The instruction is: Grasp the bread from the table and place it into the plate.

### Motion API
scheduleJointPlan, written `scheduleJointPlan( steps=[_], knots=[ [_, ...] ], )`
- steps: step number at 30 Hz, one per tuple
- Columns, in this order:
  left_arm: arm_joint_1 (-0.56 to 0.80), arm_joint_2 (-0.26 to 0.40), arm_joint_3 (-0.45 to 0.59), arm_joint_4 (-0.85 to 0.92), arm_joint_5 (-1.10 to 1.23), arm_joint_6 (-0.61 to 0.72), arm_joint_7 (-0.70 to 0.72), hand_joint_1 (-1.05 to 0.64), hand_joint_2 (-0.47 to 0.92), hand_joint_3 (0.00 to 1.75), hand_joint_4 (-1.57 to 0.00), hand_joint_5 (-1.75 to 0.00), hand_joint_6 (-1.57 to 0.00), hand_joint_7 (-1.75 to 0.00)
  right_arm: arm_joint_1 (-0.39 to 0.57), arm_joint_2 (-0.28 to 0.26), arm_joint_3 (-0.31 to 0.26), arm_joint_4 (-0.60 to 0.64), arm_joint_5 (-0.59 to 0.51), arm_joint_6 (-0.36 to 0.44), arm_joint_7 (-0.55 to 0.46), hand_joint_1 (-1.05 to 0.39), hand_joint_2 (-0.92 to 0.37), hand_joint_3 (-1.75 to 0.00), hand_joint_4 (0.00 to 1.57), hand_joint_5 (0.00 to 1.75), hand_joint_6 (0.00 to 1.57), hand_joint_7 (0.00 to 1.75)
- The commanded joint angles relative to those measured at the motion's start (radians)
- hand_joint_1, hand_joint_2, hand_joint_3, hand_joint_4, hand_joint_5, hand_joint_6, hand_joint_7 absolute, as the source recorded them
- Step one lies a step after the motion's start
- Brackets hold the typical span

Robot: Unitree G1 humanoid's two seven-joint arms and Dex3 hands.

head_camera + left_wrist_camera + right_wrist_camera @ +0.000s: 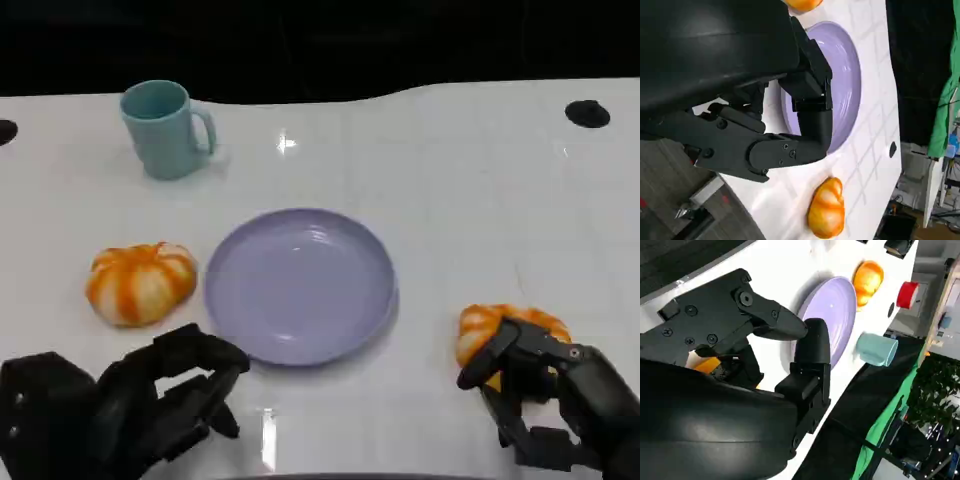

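While the right hand hovers over one bread roll on the bench, not gripping it, the left hand rests half-curled, holding nothing. A second roll lies left of the purple plate.

Bright overhead glare on the white table, perhaps slightly soft focus.

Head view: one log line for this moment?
right hand: above right bread | left hand: idle | plate: empty | left bread: untouched
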Motion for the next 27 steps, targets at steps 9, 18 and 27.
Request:
scheduleJointPlan(
  steps=[9,18,27],
  knots=[
    [-0.003,0.013,0.005,-0.002,0.002,0.003,0.006,-0.43,0.92,0.42,-0.61,-1.74,-0.65,-1.27,-0.014,-0.007,-0.014,0.014,0.011,-0.016,-0.001,-0.28,-0.67,-0.89,0.84,1.75,0.67,1.5],
    [-0.003,0.015,0.007,-0.003,0.001,0.004,0.003,-0.42,0.92,0.43,-0.61,-1.74,-0.64,-1.27,-0.016,-0.008,-0.013,0.016,0.005,-0.018,-0.004,-0.28,-0.67,-0.89,0.84,1.75,0.67,1.5],
    [0.0,0.015,0.007,-0.006,0.002,0.002,0.002,-0.43,0.92,0.43,-0.61,-1.74,-0.64,-1.28,-0.012,-0.012,-0.013,0.007,0.018,-0.006,0.01,-0.27,-0.67,-0.88,0.81,1.75,0.69,1.39]
  ],
)
